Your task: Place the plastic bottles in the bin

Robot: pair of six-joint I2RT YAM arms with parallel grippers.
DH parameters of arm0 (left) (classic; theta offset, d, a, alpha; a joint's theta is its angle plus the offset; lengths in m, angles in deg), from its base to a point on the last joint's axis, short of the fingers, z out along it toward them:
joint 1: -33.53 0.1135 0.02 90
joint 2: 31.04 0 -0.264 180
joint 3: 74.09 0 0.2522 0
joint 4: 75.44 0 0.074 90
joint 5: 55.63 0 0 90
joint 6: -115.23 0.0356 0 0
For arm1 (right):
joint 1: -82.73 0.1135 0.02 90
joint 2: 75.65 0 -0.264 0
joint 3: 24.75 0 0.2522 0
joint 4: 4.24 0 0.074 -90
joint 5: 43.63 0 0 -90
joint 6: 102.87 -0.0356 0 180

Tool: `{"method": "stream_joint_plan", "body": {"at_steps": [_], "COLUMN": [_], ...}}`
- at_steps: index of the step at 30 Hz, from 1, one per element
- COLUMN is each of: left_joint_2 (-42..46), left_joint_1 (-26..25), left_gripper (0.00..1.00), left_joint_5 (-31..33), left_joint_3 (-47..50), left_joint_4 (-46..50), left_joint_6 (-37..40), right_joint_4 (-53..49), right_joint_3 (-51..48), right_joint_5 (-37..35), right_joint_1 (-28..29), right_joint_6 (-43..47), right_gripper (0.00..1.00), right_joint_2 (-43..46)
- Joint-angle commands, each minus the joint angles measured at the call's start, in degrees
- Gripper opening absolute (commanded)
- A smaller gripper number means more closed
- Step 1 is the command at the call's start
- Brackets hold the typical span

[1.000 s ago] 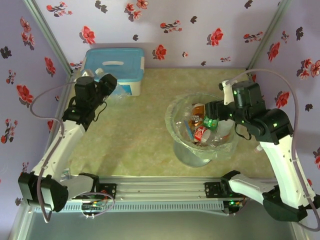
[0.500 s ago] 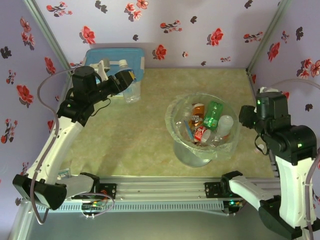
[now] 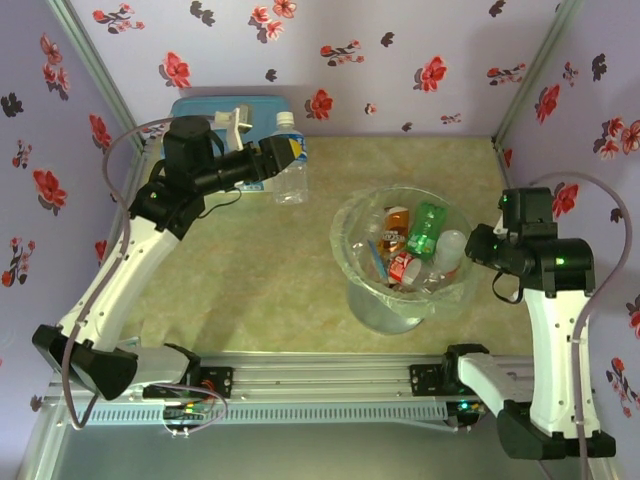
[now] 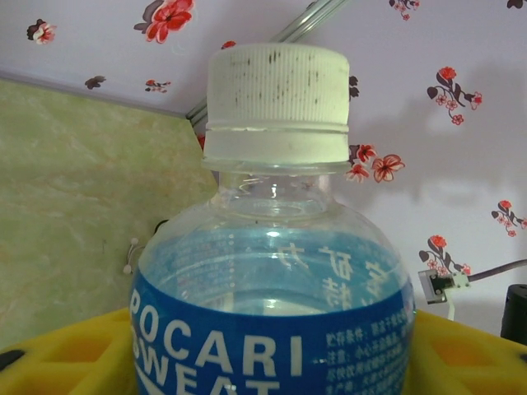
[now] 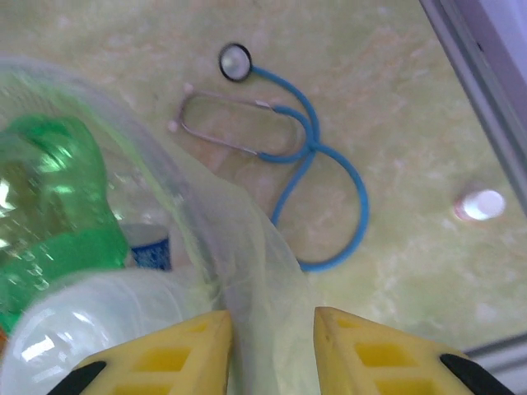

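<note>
My left gripper point(image 3: 278, 160) is shut on a clear plastic bottle point(image 3: 291, 158) with a blue label and a white cap. It holds the bottle upright, above the table and left of the bin point(image 3: 340, 240). In the left wrist view this bottle point(image 4: 272, 271) stands between the yellow fingers point(image 4: 58, 350). The round clear bin holds several bottles, among them a green one point(image 3: 425, 230) and a red-labelled one point(image 3: 397, 225). My right gripper point(image 3: 480, 245) hangs at the bin's right rim with a narrow gap between its jaws and holds nothing. Below it are the bag's rim point(image 5: 239, 222) and the green bottle point(image 5: 49, 214).
A white box with a light-blue lid point(image 3: 215, 108) sits at the back left, partly behind the left arm. A blue stethoscope point(image 5: 309, 152) and a small white cap point(image 5: 482, 204) lie on the table right of the bin.
The left arm swung right towards the bin with the bottle. The right gripper moved down to the bin's right rim and narrowed its jaws.
</note>
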Motion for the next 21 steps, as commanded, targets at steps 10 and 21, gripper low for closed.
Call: {"method": "stream_joint_plan", "body": {"at_steps": [10,21], "left_joint_2": [-1.7,-0.1], "left_joint_1": [-0.2,1.9], "left_gripper": [0.17,0.17], "left_joint_5": [-1.5,-0.3], "left_joint_3": [-2.3,-2.2], "left_joint_4": [0.8,5.4], "left_joint_6": [2.2,4.1], "right_joint_4": [10.6,22.7], "right_joint_3": [-9.4,-10.5], "right_joint_5": [20.5,23.4], "right_joint_1": [-2.4,6.8], "right_joint_6": [-0.4,-5.4], "right_gripper": [0.27,0.25], "right_joint_2": [1.9,-3.1]}}
